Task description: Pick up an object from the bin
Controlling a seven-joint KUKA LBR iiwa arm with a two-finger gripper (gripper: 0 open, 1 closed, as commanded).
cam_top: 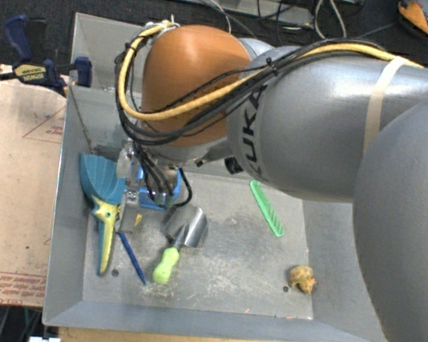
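Arm (328,120): reaches in from the right, its orange wrist cover above the bin's (173,318) left half.
Jaws: low by the left wall; spread or pressed together, I cannot tell.
Teal brush (99,175): yellow-handled, just beside the jaws.
Metal scoop (187,225): lime handle, just right of them.
Blue pen (132,256): between brush and scoop.
Green comb (266,207), tan lump (302,278): well apart, to the right.

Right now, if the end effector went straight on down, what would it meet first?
Likely the blue brush at the left, just under the end effector; depth is unclear, so it could slip past onto the bin floor.
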